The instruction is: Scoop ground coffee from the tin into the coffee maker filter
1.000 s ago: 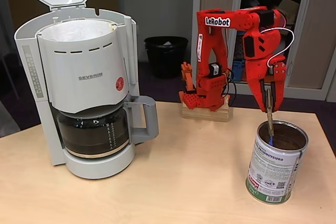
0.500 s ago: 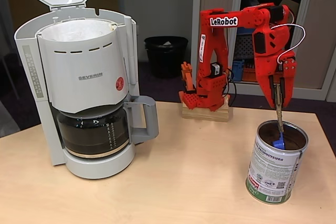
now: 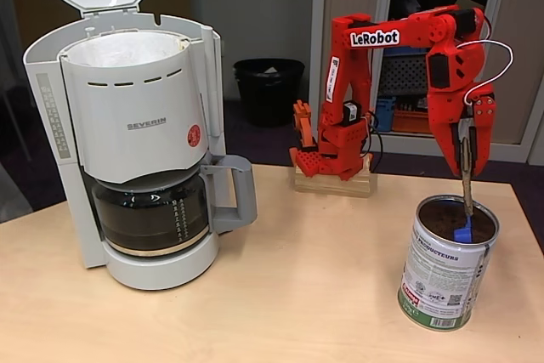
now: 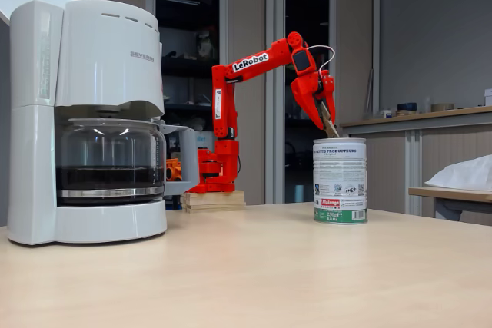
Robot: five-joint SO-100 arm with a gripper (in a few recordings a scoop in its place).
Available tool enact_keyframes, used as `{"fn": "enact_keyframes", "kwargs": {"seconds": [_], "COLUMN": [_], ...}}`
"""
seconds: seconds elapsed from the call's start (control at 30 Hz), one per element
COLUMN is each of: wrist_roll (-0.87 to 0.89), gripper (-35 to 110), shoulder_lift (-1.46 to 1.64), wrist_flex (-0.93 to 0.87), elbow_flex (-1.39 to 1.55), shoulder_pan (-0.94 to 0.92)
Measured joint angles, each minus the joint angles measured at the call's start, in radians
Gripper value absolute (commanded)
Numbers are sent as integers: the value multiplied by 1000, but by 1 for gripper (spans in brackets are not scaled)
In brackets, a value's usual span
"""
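The tin [image 3: 442, 276] stands open at the table's right, with dark ground coffee [image 3: 440, 217] inside. My red gripper [image 3: 467, 169] hangs just above its back rim, shut on the thin handle of a scoop whose blue bowl [image 3: 463, 233] dips into the grounds. In another fixed view the gripper [image 4: 324, 118] points down at the tin [image 4: 339, 182], and the handle [image 4: 329, 129] slants into its mouth. At the left stands the coffee maker [image 3: 136, 116] with its lid up; the white paper filter [image 3: 127, 47] lines its round basket.
The glass carafe [image 3: 153, 214] sits under the basket, its grey handle toward the tin. My arm's base stands on a wooden block [image 3: 333, 183] at the table's back edge. A black waste bin [image 3: 269, 89] is on the floor behind. Bare tabletop [image 3: 306, 286] lies between machine and tin.
My gripper has swung to the right and risen a little. The blue scoop has travelled from the tin's left side toward its right side, still inside the tin.
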State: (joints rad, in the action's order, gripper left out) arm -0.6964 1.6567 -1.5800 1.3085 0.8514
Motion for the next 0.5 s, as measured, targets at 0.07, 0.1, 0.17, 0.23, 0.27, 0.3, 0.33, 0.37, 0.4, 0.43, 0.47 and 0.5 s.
{"fn": "enact_keyframes", "kwargs": {"seconds": [0.07,0.1,0.17,0.23,0.27,0.3,0.33,0.37,0.4,0.43,0.47,0.5], "wrist_roll": [31,49,83,115,123,138,155,172,189,204,213,227], "gripper": [0,0,0,0,0,0,0,0,0,0,0,0], "shoulder_lift": [-5,-12,-31,-49,-54,-66,-72,-75,-75,-75,-75,-75], "wrist_flex": [12,21,28,28,28,28,28,35,40,43,52,55], "elbow_flex": [-5,-5,-21,-46,-55,-67,-81,-83,-84,-84,-84,-84], "shoulder_pan": [3,5,18,29,34,40,49,54,58,58,58,58]}}
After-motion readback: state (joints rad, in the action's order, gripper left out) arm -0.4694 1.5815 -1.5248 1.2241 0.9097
